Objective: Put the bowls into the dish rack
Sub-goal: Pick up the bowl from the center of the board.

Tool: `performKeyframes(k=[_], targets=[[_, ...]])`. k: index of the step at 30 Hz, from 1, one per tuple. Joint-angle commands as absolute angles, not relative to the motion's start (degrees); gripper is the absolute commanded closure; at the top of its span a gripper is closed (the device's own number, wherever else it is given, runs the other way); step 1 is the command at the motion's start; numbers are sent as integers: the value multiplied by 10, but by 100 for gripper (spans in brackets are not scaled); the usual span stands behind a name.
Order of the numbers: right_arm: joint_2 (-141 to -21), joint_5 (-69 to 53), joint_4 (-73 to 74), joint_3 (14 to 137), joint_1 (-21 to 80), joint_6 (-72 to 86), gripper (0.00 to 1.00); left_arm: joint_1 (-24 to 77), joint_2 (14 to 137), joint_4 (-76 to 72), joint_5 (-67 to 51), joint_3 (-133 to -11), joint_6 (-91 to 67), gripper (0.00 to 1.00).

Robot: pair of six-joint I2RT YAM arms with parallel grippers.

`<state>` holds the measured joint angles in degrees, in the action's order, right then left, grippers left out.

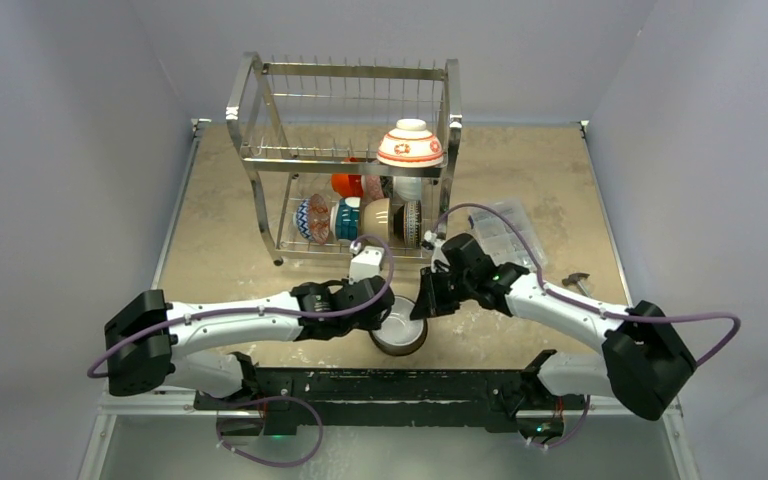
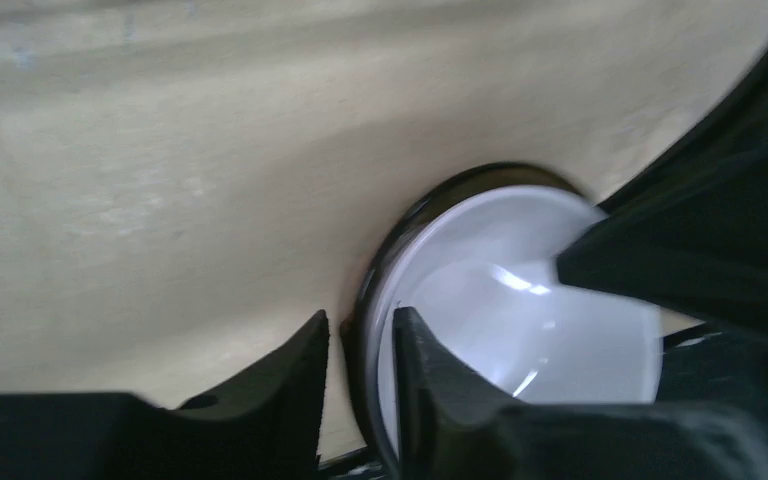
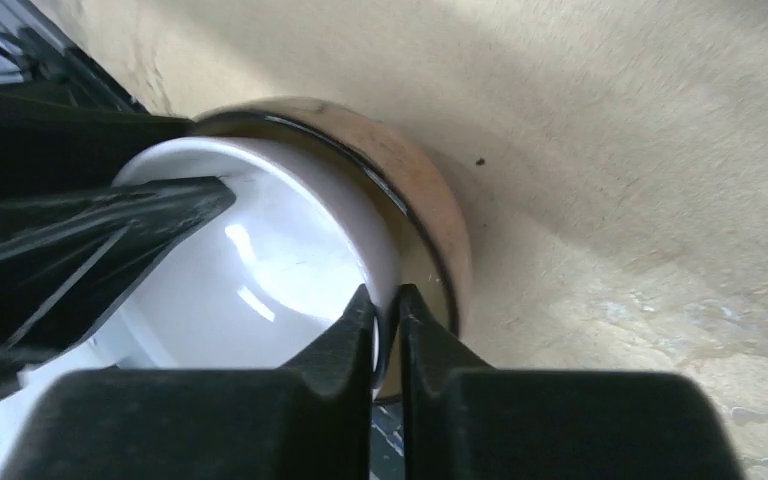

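near the front edge of the bench (image 1: 240, 240) a white bowl (image 1: 397, 328) sits nested inside a brown bowl (image 1: 406, 348), and both arms meet over this pair, the left arm (image 1: 250, 318) reaching in from the left and the right arm (image 1: 560, 300) from the right. the right jaws are clenched on the white bowl's rim: in the right wrist view one finger (image 3: 345, 345) lies inside the white bowl and the other finger (image 3: 430, 340) sits in the gap between the white wall and the brown bowl's dark rim. the left jaws straddle the rims of both bowls on the opposite side, the inner finger (image 2: 425, 380) against the white inside and the outer finger (image 2: 295, 385) outside the dark rim with a thin gap showing, so they look released. behind the arms stands the dish rack (image 1: 350, 160), well apart from the nested pair. a red-and-white bowl (image 1: 410, 143) rests upside down on its upper tier, and a row of bowls stands on edge on the lower shelf, among them a blue patterned bowl (image 1: 312, 218) and a tan bowl (image 1: 380, 215). a clear plastic box (image 1: 505, 235) lies just right of the rack
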<state>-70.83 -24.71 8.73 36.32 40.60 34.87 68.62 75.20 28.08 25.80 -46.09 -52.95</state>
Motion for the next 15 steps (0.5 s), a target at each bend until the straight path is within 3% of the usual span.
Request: performKeyframes(k=[1,3,5,15], targets=[[-709,-228,78,406,420,337,100,684,723,215,262,-480,-542,55],[-707,-223,82,414,419,331,100,684,716,224,269,-481,-543,37],[-707,-217,87,422,419,325,100,684,705,235,277,-480,-544,28],[-677,-157,120,456,418,315,100,661,625,199,232,-458,-543,2]])
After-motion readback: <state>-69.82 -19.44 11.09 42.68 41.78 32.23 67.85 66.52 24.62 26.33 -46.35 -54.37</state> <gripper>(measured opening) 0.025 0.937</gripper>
